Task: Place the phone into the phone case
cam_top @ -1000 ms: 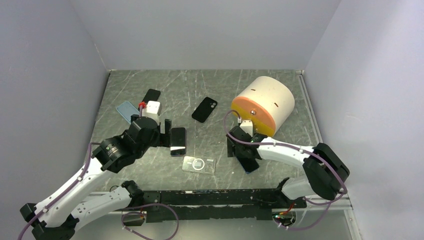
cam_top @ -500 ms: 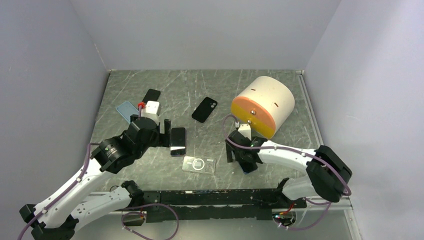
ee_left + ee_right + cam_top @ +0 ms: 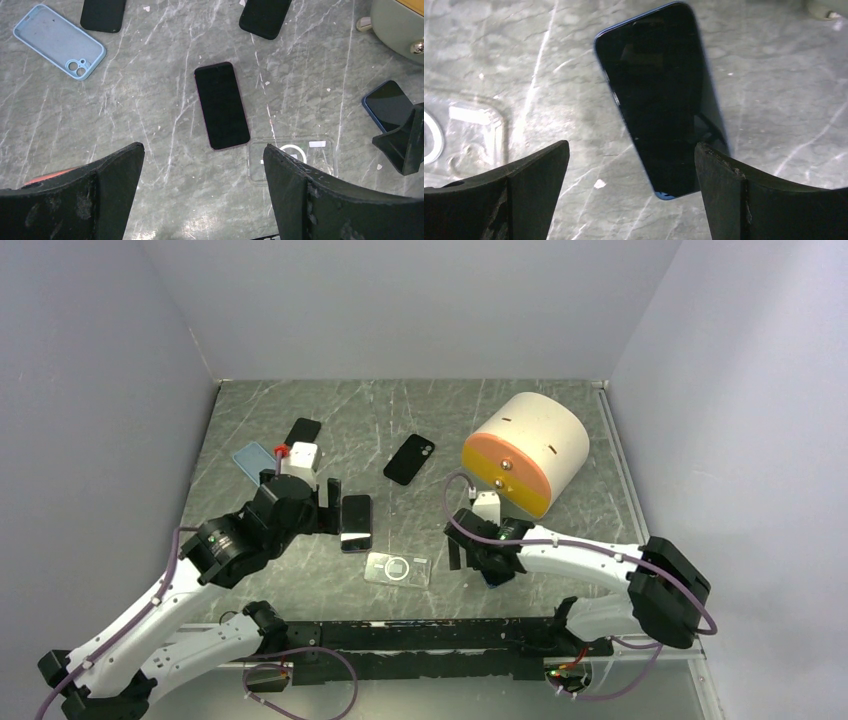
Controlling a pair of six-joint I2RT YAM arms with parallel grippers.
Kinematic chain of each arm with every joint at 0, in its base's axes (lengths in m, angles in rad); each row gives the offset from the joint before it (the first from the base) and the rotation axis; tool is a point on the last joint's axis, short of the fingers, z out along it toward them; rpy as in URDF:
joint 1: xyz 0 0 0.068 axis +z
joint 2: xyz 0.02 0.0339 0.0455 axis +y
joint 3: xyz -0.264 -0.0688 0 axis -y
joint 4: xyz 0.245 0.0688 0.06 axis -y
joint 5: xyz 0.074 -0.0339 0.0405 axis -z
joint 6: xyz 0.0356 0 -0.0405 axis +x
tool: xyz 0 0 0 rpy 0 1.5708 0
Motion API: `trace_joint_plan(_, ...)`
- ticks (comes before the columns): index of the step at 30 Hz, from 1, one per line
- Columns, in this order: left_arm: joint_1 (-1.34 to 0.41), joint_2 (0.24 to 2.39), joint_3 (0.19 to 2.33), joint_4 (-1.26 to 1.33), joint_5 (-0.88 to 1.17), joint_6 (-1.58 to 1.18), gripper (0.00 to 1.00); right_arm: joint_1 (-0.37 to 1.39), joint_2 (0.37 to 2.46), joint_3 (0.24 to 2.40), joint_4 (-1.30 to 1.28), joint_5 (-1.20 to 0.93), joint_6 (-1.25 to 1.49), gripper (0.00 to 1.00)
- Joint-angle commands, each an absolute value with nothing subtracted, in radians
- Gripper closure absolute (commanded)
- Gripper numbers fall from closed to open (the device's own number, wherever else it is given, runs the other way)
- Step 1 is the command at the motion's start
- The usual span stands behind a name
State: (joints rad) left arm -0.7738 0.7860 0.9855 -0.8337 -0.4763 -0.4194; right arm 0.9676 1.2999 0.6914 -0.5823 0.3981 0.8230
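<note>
Spread wide and empty, the right gripper (image 3: 631, 146) hovers over the blue-rimmed phone (image 3: 661, 95), screen-up on the tabletop (image 3: 774, 75) near the clear phone case (image 3: 292, 157), apparently lining up a grasp; the left gripper (image 3: 202, 149) gapes empty too.

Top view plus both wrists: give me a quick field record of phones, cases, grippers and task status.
centre phone: screen up, flat on the table
blue-edged phone: screen up, flat, under the right wrist
clear case: empty, flat, by the centre phone's near corner
light blue case: empty, inside up, far left
left gripper: open, holds nothing
right gripper: open, over the blue-edged phone, not gripping it
task status: no phone is in a case yet
</note>
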Motion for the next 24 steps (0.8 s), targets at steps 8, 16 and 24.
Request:
trace_joint_plan(8, -0.776, 0.775, 0.986, -0.802, -0.479, -0.405, 0.06, 0.961, 1.321, 0.647, -0.605, 0.535, 0.909, 0.01)
trace_joint_plan(16, -0.776, 0.785, 0.986, -0.801, -0.474, -0.405, 0.06, 0.915, 1.351, 0.628, -0.585, 0.537, 0.908, 0.01)
trace_joint_plan(24, -0.776, 0.783, 0.985, -0.799, -0.481, -0.405, 0.06, 0.873, 1.350, 0.611, -0.511, 0.475, 0.827, 0.01)
